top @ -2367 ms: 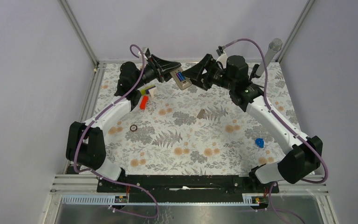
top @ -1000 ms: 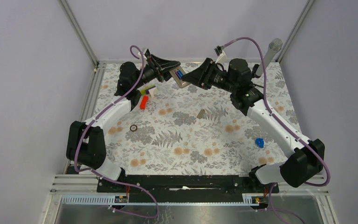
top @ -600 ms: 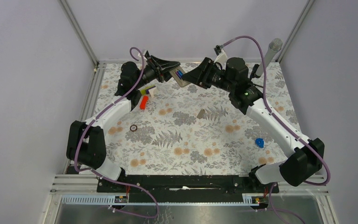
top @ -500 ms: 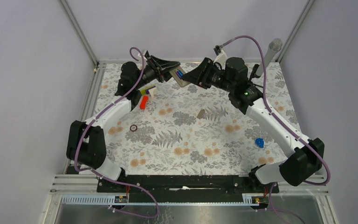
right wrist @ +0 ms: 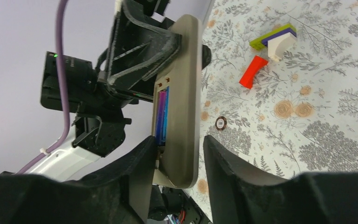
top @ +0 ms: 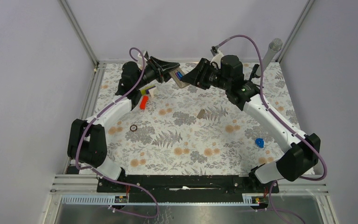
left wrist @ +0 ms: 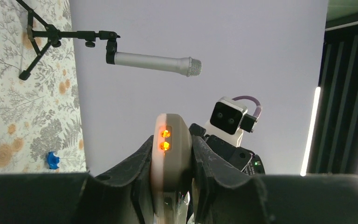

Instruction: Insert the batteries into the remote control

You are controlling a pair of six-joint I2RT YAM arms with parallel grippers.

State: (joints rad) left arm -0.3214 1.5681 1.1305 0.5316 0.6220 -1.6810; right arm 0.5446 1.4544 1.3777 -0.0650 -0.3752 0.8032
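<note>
A: What do the left jaws have?

B: The left gripper [left wrist: 171, 139] is clamped on the remote control [left wrist: 170, 163], one finger on each face. It holds the handset up off the table [top: 186, 140] with the grey back turned up. I'd judge that is so the recess faces up for the loading.

A: And the right jaws?

B: The right gripper [right wrist: 179, 140] stands part-way open, a finger on either side of the remote's free end. Whether the pads press on it I cannot tell. Just past the finger nearer the recess lies a blue-purple strip, the batteries [right wrist: 162, 116]. I cannot count whether both are in.

A: Room to move?

B: It is tight between the jaws. Two grippers share one slim handset, tip to tip, so any push from the right is taken by the left's grip. Further out there is free air. Below the jaws, an orange-red block [right wrist: 252, 72] and a small ring [right wrist: 221, 122] lie on the table, well apart from both grippers. The cover piece [top: 201, 113] lies beneath, toward the bases, probably waiting to close the recess. The blue lump [top: 259, 143] is far off beside the right forearm.
</note>
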